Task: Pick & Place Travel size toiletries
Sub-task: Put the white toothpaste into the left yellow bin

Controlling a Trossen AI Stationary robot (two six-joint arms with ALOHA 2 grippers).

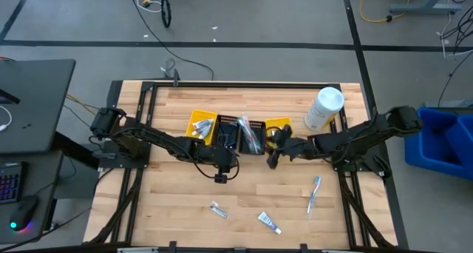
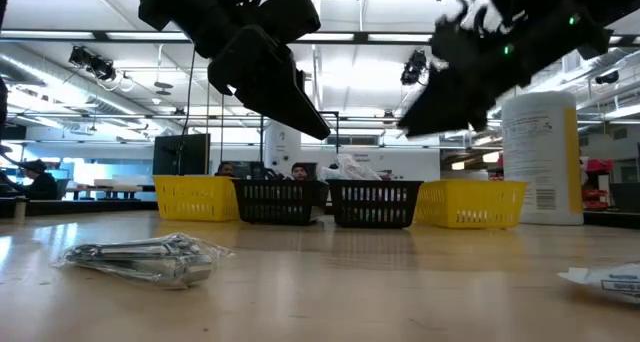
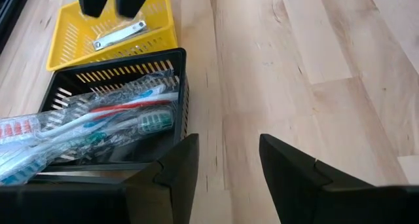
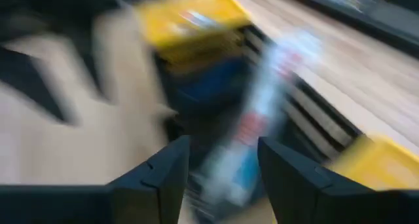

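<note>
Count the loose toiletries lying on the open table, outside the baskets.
3: a wrapped toothbrush toward the right, a small tube near the front middle, another packet left of it. Arms may hide more.

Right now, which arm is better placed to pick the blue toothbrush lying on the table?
Probably right: the right gripper, open and empty, is nearer the blue toothbrush on its side; the left gripper is farther.

Left arm reaching inward, left tool (image 1: pixel 221 177) fingers parted, empty; right arm stretched inward, right tool (image 1: pixel 272 158) fingers parted, empty
</note>
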